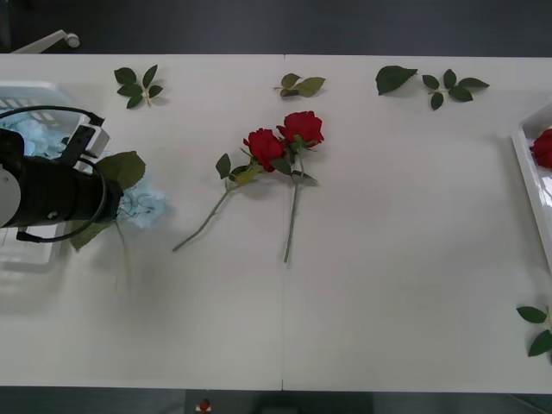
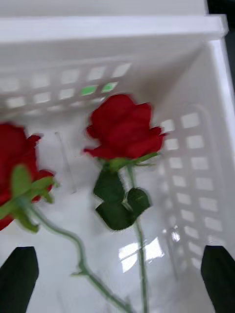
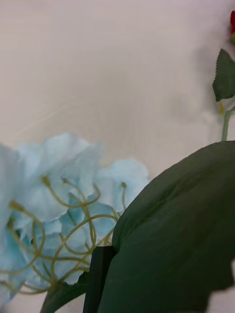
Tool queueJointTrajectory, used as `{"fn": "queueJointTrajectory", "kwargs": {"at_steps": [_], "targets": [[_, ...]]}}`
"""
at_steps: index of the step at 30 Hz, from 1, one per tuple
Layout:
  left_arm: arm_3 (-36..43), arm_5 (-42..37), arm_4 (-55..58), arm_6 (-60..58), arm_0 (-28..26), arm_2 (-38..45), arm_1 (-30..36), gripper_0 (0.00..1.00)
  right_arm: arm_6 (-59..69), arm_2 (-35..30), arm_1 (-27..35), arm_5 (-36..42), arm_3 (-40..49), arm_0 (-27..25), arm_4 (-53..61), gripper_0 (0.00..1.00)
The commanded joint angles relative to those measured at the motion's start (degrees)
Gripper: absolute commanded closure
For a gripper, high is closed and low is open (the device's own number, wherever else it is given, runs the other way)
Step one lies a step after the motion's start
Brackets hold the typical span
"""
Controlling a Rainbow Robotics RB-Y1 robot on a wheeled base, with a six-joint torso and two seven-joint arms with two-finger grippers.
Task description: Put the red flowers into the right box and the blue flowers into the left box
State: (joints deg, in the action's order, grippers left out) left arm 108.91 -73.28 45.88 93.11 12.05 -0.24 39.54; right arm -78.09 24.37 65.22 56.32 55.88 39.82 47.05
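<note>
Left gripper [image 3: 100, 274] seemingly clamps the blue flower [image 3: 63, 205] (pale petals, wiry yellow-green stalks, broad leaf).

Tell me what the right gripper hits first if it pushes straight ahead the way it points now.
Most likely the red flowers lying inside the right box: the open right gripper points into it, with one rose's stem and leaves nearest. Depth is hard to judge.

white table [image 1: 362, 293] (a seam down its middle); dark floor [image 1: 259, 26] beyond

blue flowers [image 3: 63, 195], broad leaf [image 3: 171, 234], table [image 3: 117, 73]
</note>
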Motion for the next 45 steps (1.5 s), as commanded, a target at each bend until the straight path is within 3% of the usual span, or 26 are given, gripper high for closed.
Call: {"fn": "queueJointTrajectory", "kwargs": {"at_steps": [1,10,11,12,13,15,24,30,45], "targets": [[2.4,-0.3,1.0,-2.0,1.2,0.6,-0.3,1.0,4.3,-1.9,-3.8,6.9,9.4,0.7,0.4,0.0],[4.6,-4.4,2.6,-2.3,2.2,3.3,-0.4,1.0,22.6,-4.4,-14.7,16.7,25.1,0.2,-1.3,0.0],[4.6,-4.3,2.6,-2.3,2.2,3.4,-0.4,0.96,24.6,-4.4,-17.3,17.0,26.5,0.1,-2.8,0.0],[4.6,-4.3,2.5,-2.2,2.2,3.4,-0.3,0.83,25.3,-4.4,-18.5,17.0,27.0,0.2,-3.5,0.0],[4.6,-4.2,2.2,-2.2,2.2,3.4,-0.3,0.38,26.3,-4.3,-20.7,17.0,27.6,0.2,-4.8,0.0],[4.2,-4.2,2.1,-2.2,2.2,3.5,-0.3,0.0,26.4,-4.4,-24.3,17.0,28.1,0.3,-6.6,0.0],[3.6,-5.4,1.4,-1.5,1.0,3.7,-0.3,0.0,25.4,-1.5,-37.4,18.0,27.7,3.6,-12.2,0.0],[3.6,-3.4,2.6,-0.2,-3.7,3.5,-0.3,0.0,25.3,-1.4,-42.9,18.8,25.5,5.6,-15.4,0.0],[4.3,4.5,12.7,15.8,-16.2,8.0,-0.3,0.0,23.8,2.6,-51.4,10.0,7.0,12.7,-22.4,0.0]]}}
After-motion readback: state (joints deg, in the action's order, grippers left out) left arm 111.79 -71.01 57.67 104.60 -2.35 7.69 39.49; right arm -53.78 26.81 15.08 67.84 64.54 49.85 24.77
